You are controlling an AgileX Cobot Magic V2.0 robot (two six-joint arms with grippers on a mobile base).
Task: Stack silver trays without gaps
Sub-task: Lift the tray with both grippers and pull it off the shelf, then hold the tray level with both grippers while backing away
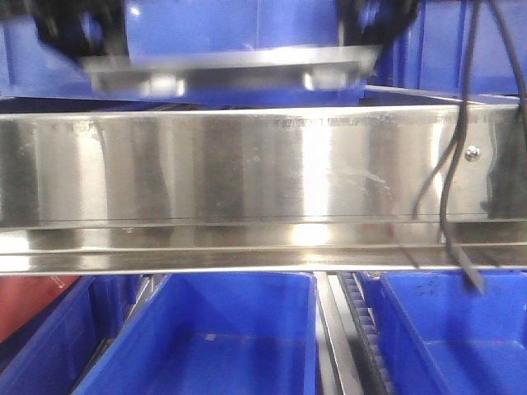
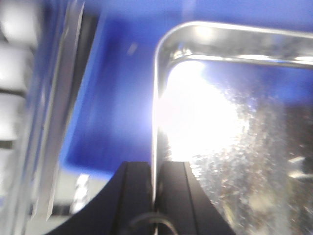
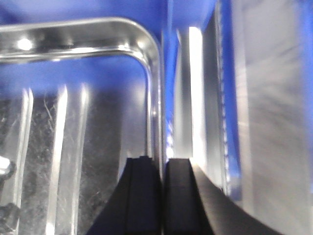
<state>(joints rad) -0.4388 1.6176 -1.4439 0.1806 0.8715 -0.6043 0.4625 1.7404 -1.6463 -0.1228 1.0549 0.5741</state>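
Observation:
One silver tray (image 1: 226,72) hangs blurred at the top of the front view, above the shelf rail, with a black gripper at each short end. My left gripper (image 2: 155,164) is shut on the tray's left rim (image 2: 156,98), and the shiny tray floor (image 2: 234,127) spreads out to its right. My right gripper (image 3: 161,159) is shut on the right rim (image 3: 155,88), with the tray floor (image 3: 73,137) to its left. In the front view the left gripper (image 1: 86,53) and right gripper (image 1: 366,39) are partly cut off by the top edge.
A long brushed-steel shelf rail (image 1: 247,164) with a screw (image 1: 472,153) crosses the view just below the tray. Blue bins (image 1: 206,346) (image 1: 453,329) stand underneath, and a blue bin (image 2: 112,98) lies behind the tray. Black cables (image 1: 449,181) hang at right. Something red (image 1: 25,304) sits at lower left.

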